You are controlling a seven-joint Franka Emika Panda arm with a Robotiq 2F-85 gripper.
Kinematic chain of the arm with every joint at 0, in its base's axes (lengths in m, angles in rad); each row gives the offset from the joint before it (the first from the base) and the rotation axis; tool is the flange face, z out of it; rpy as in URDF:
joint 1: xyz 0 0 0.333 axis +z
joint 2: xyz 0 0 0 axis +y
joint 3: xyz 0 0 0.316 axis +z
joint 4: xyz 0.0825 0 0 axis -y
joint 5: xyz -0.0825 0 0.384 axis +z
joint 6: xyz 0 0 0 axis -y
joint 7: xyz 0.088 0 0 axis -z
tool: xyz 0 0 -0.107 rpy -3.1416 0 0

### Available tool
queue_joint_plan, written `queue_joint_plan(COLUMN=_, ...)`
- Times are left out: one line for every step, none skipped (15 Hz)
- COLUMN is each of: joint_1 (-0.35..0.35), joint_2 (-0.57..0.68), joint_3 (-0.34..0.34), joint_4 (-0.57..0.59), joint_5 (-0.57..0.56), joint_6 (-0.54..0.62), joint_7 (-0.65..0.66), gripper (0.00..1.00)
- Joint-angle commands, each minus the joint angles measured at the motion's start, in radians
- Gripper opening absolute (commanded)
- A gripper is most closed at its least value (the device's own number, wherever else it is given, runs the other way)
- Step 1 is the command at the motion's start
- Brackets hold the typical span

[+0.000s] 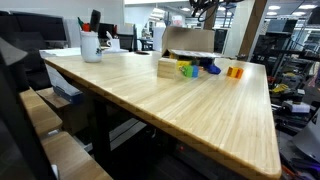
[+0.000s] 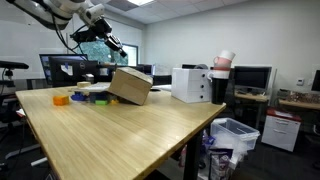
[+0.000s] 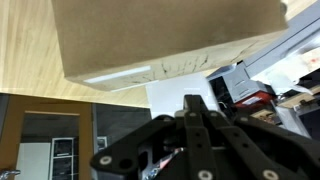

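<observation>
table: light wood-plank top point(image 1: 200, 110), shown in both exterior views point(image 2: 110, 135)
far end: cardboard box point(image 1: 190, 42) sitting on the top
just beside box: green block point(image 1: 189, 71), blue block point(image 1: 212, 69), orange block point(image 1: 235, 71), in a loose row
other corner: white cup point(image 1: 91, 47) holding pens, well apart from box

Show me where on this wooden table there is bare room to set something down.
The near half of the table is bare, from the front edge up to the cardboard box. Another bare stretch lies between the pen cup and the box. It is crowded beside the box: coloured blocks, an orange block, with the gripper above.
</observation>
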Motion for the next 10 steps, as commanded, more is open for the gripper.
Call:
queue_joint_plan(joint_1=0.067, joint_2=-0.096, joint_3=0.054, joint_4=-0.042, joint_5=0.035, joint_6=-0.037, joint_7=-0.006, gripper=0.30)
queue_joint_plan(joint_1=0.083, joint_2=-0.105, joint_3=0.068, joint_4=-0.045, joint_5=0.046, joint_6=-0.041, joint_7=-0.014, gripper=0.36)
queue_joint_plan(joint_1=0.102, joint_2=-0.113, joint_3=0.077, joint_4=-0.040, joint_5=0.065, joint_6=-0.054, joint_7=-0.026, gripper=0.40)
queue_joint_plan(joint_1=0.117, joint_2=-0.120, joint_3=0.090, joint_4=-0.043, joint_5=0.074, joint_6=-0.065, joint_7=-0.031, gripper=0.45)
queue_joint_plan(joint_1=0.129, joint_2=-0.121, joint_3=0.094, joint_4=-0.035, joint_5=0.088, joint_6=-0.074, joint_7=-0.044, gripper=0.51)
queue_joint_plan(joint_1=0.133, joint_2=-0.119, joint_3=0.093, joint_4=-0.035, joint_5=0.094, joint_6=-0.077, joint_7=-0.057, gripper=0.57)
queue_joint_plan(joint_1=0.141, joint_2=-0.120, joint_3=0.095, joint_4=-0.033, joint_5=0.103, joint_6=-0.085, joint_7=-0.063, gripper=0.61)
queue_joint_plan(joint_1=0.147, joint_2=-0.120, joint_3=0.093, joint_4=-0.037, joint_5=0.115, joint_6=-0.087, joint_7=-0.072, gripper=0.67)
queue_joint_plan(joint_1=0.146, joint_2=-0.120, joint_3=0.092, joint_4=-0.047, joint_5=0.123, joint_6=-0.086, joint_7=-0.079, gripper=0.73)
queue_joint_plan(joint_1=0.145, joint_2=-0.120, joint_3=0.092, joint_4=-0.053, joint_5=0.130, joint_6=-0.089, joint_7=-0.089, gripper=0.78)
